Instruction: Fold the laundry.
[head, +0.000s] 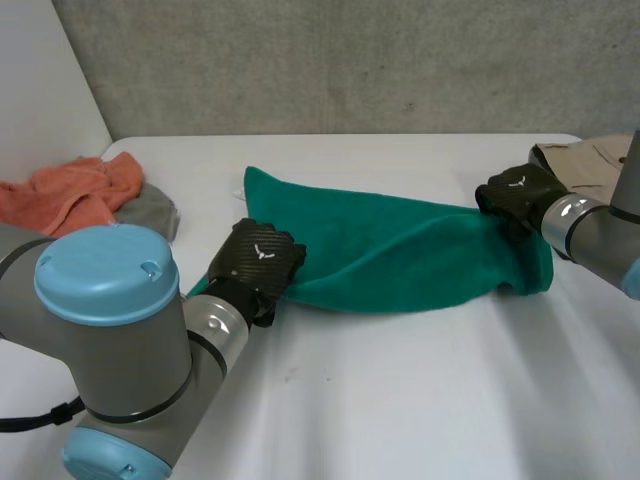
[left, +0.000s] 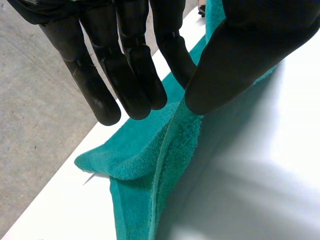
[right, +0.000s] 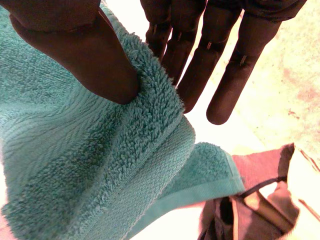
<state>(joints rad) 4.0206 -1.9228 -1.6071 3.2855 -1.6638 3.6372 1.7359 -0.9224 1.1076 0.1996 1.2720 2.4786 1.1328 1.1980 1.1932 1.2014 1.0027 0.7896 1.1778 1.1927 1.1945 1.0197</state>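
A green towel (head: 400, 250) lies across the middle of the white table (head: 400, 400), pulled into a long band between my two hands. My left hand (head: 262, 262) is at the towel's left end. In the left wrist view its thumb (left: 250, 50) pinches the towel's edge (left: 172, 135) against straight fingers (left: 135, 75). My right hand (head: 518, 195) is at the towel's right end. There the thumb (right: 85, 55) presses a fold of the towel (right: 75, 165) against the fingers (right: 200, 55) behind it. The towel's right end droops in a bunch below that hand.
An orange cloth (head: 70, 190) and a grey cloth (head: 150, 210) lie heaped at the table's back left. A beige garment (head: 590, 160) lies at the far right behind my right hand, also seen under it as a beige garment (right: 260, 200). A wall runs behind the table.
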